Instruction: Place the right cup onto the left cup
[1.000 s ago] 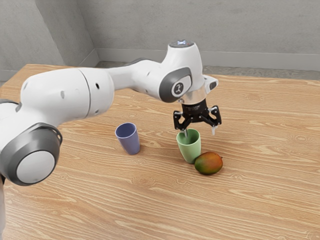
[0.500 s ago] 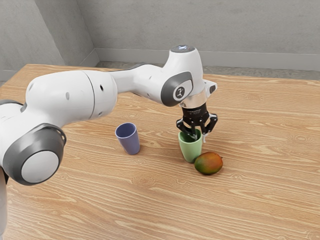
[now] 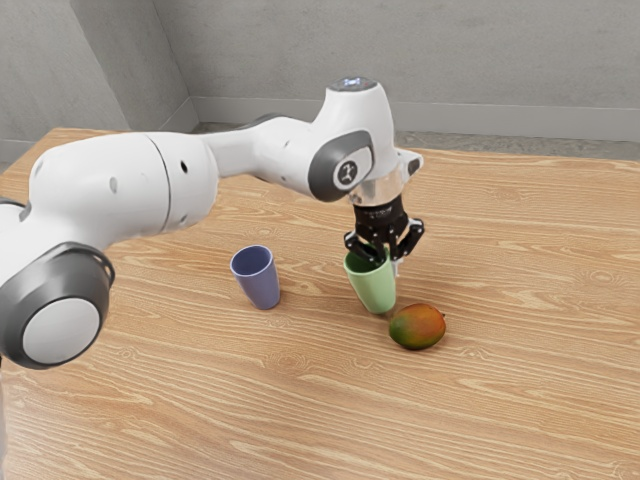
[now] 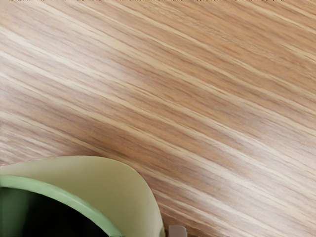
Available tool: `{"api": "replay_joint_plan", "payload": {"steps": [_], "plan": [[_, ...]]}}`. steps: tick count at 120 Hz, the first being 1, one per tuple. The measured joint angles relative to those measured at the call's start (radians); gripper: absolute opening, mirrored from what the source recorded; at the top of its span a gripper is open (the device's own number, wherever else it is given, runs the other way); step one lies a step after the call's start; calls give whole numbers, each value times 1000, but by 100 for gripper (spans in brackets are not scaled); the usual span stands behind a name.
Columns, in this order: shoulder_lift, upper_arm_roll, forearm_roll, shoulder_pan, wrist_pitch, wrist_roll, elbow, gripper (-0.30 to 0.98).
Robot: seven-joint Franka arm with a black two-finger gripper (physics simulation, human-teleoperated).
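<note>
Exterior view: black gripper (image 3: 391, 265) above the mango (image 3: 417, 327) and off to its exterior view's left side, closed on the wall of the green cup (image 3: 373, 289), one finger inside the rim, one outside. Green cup is mouth up, just beside the mango, a small gap between them; can't tell if its base touches the table (image 3: 520, 400). Wrist view has the green rim, dark interior and paler outer wall, wood grain past it. Blue cup (image 3: 257, 280) stands mouth up on the table, well apart from the mango toward the exterior view's left. White arm (image 3: 120, 190) comes in from that same side of the mango. Grey wall (image 3: 470, 60) far behind the mango.
</note>
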Motion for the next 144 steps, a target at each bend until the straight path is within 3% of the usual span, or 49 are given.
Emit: {"api": "replay_joint_plan", "payload": {"steps": [23, 36, 83, 144], "plan": [[-243, 3, 81, 99, -58, -12, -152, -9], [-311, 4, 116, 158, -88, -18, -187, -9], [-327, 13, 153, 229, -127, -30, -212, -9], [-315, 19, 153, 235, -120, -37, -242, -9]]}}
